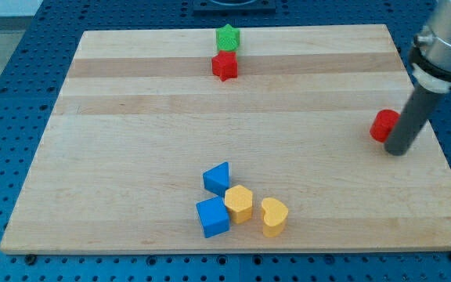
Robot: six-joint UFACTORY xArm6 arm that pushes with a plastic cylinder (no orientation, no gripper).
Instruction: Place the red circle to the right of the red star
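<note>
The red circle (382, 125) lies near the right edge of the wooden board (131, 141), at mid height. My tip (396, 151) stands just right of it and slightly below, touching or nearly touching it. The rod rises from there toward the view's top right. The red star (225, 66) sits near the board's top edge, around the middle, far to the left of and above the red circle.
A green star (228, 37) sits just above the red star, touching it. At the bottom centre is a cluster: a blue triangle (218, 178), a blue cube (212, 217), a yellow hexagon (239, 204) and a yellow heart (273, 216).
</note>
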